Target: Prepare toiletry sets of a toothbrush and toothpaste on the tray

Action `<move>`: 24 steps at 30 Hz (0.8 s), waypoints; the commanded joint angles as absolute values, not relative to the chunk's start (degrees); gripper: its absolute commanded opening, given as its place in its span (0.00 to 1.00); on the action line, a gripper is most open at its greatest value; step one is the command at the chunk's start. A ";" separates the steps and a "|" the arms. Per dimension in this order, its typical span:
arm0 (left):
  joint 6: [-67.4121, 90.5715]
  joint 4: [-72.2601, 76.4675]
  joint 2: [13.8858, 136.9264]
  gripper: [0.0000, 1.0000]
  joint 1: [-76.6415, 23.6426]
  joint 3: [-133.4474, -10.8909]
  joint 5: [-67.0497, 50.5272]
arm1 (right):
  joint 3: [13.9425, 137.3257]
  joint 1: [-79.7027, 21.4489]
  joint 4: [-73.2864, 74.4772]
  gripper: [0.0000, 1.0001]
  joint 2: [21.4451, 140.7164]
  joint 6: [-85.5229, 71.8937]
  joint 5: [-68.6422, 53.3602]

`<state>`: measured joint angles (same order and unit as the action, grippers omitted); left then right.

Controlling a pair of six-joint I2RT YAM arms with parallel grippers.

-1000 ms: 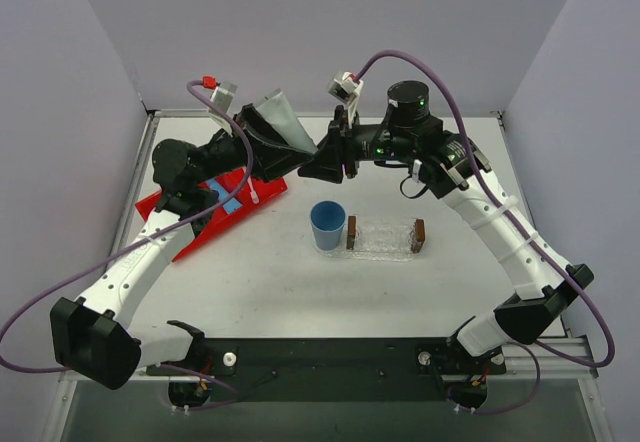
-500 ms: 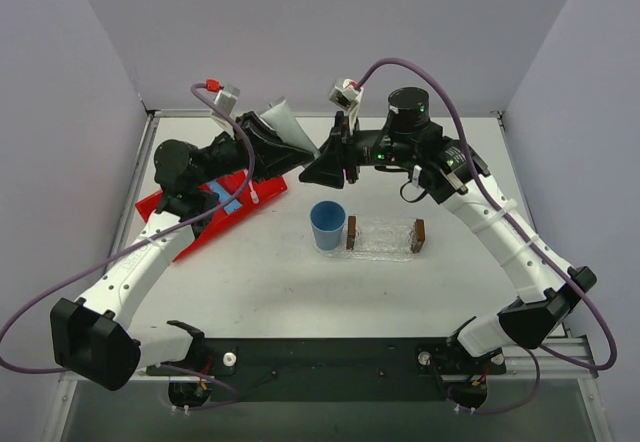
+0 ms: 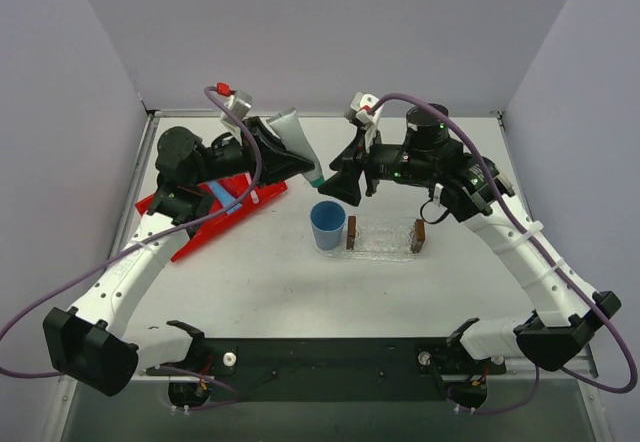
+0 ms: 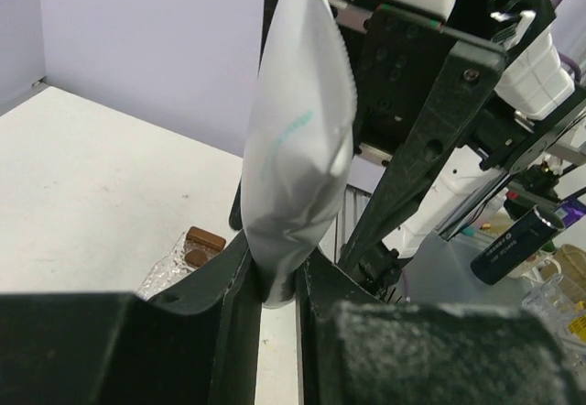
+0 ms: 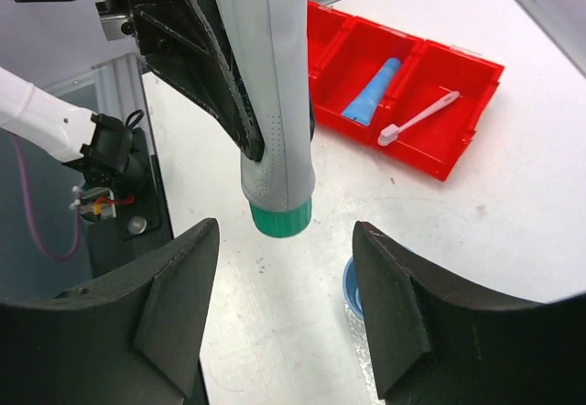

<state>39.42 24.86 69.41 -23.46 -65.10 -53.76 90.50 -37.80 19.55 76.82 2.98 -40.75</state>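
My left gripper (image 3: 283, 159) is shut on the pale whitish-grey toothpaste tube (image 3: 297, 140) and holds it in the air, green cap (image 3: 315, 179) pointing down. The tube also shows between the left fingers (image 4: 298, 139). My right gripper (image 3: 345, 186) is open and empty, its jaws wide apart just under the cap (image 5: 281, 219), not touching it. The clear tray (image 3: 385, 238) with brown end blocks lies below, right of the blue cup (image 3: 327, 225). The blue toothpaste (image 5: 371, 91) and the toothbrush (image 5: 417, 117) lie in the red bin (image 5: 467, 75).
The red bin (image 3: 190, 230) sits tilted at the left of the table, under the left arm. The blue cup stands just left of the tray's left block. Grey walls close the table at the back and on both sides.
The right gripper, close against the tube earlier, has pulled back to the right and lower. The left gripper has swung the tube so that its cap points down toward the cup.
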 commanded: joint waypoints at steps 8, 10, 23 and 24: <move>10.66 -3.24 67.85 0.00 -29.26 -73.74 -59.41 | 97.11 -36.91 22.50 0.62 73.12 7.56 -37.71; 8.45 -6.49 68.03 0.00 -29.79 -74.35 -59.24 | 98.34 -36.91 23.55 0.67 74.18 8.17 -37.88; 1.50 -12.74 69.35 0.00 -32.87 -74.97 -56.78 | 102.04 -38.58 25.22 0.68 77.78 7.47 -43.15; 1.41 -12.74 69.43 0.00 -32.96 -74.97 -56.60 | 102.04 -38.67 25.22 0.68 78.31 7.38 -43.42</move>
